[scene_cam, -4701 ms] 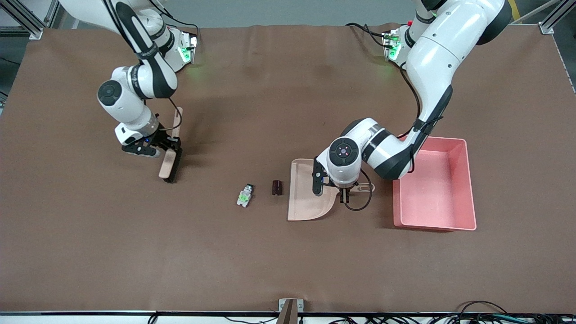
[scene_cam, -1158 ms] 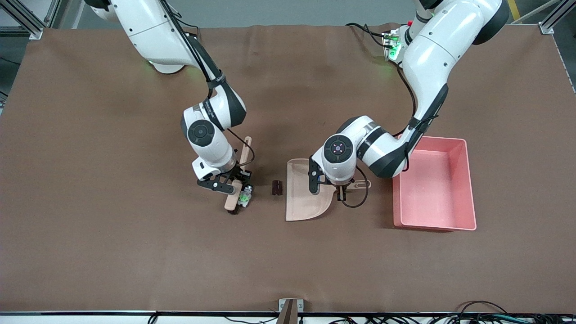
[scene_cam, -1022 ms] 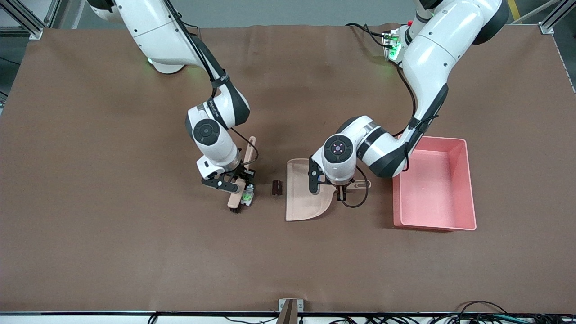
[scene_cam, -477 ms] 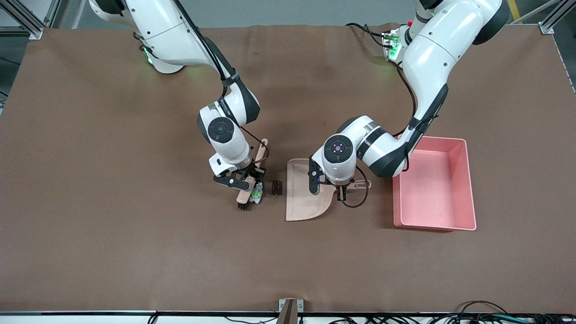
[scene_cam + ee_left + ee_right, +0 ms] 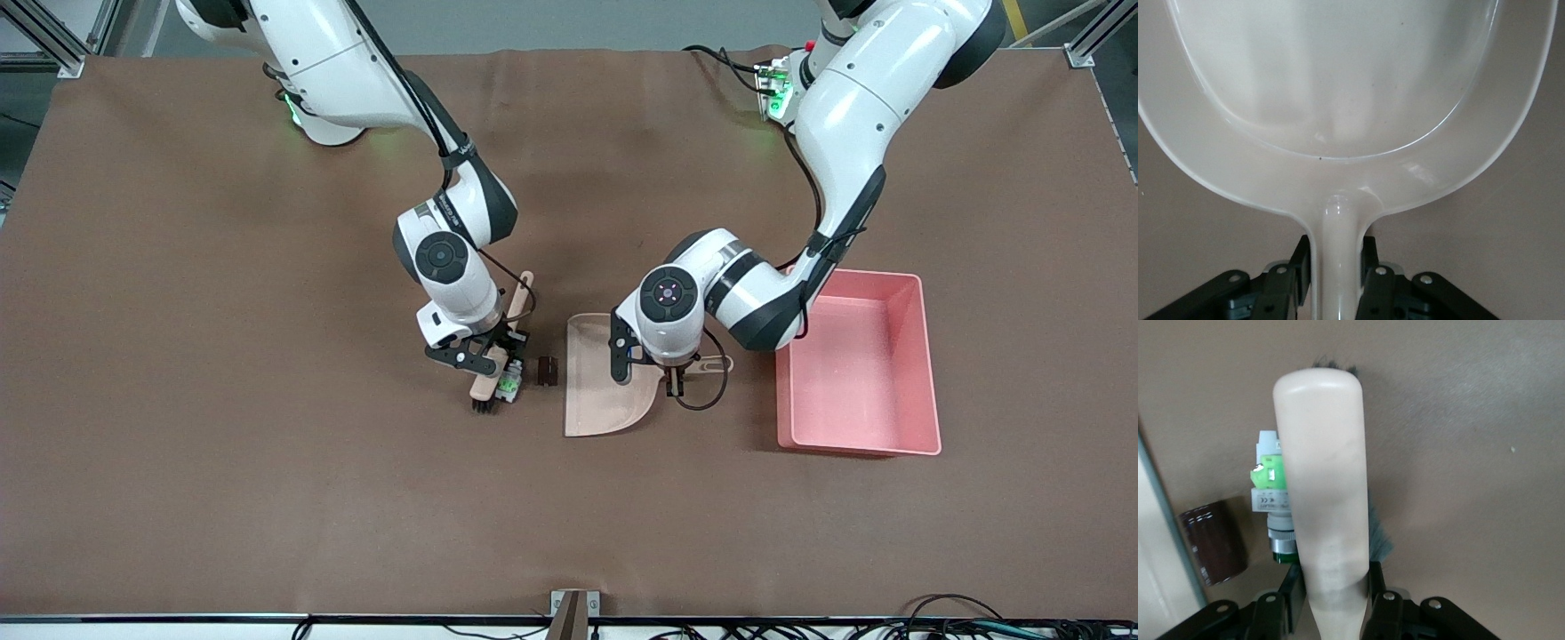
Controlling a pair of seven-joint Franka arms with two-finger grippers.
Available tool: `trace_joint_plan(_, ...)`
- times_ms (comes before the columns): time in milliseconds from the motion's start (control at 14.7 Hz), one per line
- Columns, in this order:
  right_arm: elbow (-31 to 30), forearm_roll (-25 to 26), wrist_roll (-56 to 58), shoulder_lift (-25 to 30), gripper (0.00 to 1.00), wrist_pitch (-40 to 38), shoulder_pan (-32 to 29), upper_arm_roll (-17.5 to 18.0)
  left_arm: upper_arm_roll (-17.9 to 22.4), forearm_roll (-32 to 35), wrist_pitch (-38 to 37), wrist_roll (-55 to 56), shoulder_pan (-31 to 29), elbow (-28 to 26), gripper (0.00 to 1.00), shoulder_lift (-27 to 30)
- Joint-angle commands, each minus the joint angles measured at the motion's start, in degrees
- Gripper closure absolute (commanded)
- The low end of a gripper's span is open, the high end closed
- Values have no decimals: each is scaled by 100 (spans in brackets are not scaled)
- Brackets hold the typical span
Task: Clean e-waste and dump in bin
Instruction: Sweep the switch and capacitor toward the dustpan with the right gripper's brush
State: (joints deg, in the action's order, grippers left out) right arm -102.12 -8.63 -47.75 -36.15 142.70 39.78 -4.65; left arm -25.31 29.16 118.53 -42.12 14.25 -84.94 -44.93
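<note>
My right gripper (image 5: 494, 355) (image 5: 1333, 595) is shut on the handle of a beige brush (image 5: 489, 384) (image 5: 1323, 480), whose dark bristles rest on the table. The whitish-grey e-waste piece with a green part (image 5: 508, 386) (image 5: 1272, 495) lies against the brush, on the side toward the dustpan. The dark maroon cylinder (image 5: 547, 371) (image 5: 1213, 543) stands between that piece and the mouth of the beige dustpan (image 5: 605, 396) (image 5: 1338, 80). My left gripper (image 5: 676, 379) (image 5: 1337, 267) is shut on the dustpan's handle, and the pan lies flat and empty. The pink bin (image 5: 855, 373) sits beside the dustpan, toward the left arm's end.
A brown mat (image 5: 267, 498) covers the whole table. The dustpan's lip (image 5: 1155, 547) shows close beside the cylinder in the right wrist view. Cables (image 5: 960, 622) hang along the table's edge nearest the front camera.
The right arm has swept the brush toward the dustpan, pushing the green-and-grey piece close to the maroon cylinder. The left arm, dustpan and cylinder have stayed put.
</note>
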Motion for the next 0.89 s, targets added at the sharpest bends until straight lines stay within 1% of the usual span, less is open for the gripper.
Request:
trace_joint_plan(0,184,10,-200,-67,100,-120,65,0,18,-24,-58,98,52,100,77,-60)
trace_joint_plan(273,254,10,-200,-111,100,-120,109,8,18,-16,-58,98,52,100,77,-60)
trace_joint_plan(545,482,2,-349,-269,100,-137,152,17,27,-16,-58,98,60,100,77,-95)
trace_joint_plan(818,808,1,-455,-357,100,-462,161,17,27,-16,-58,107,60,100,77,-104)
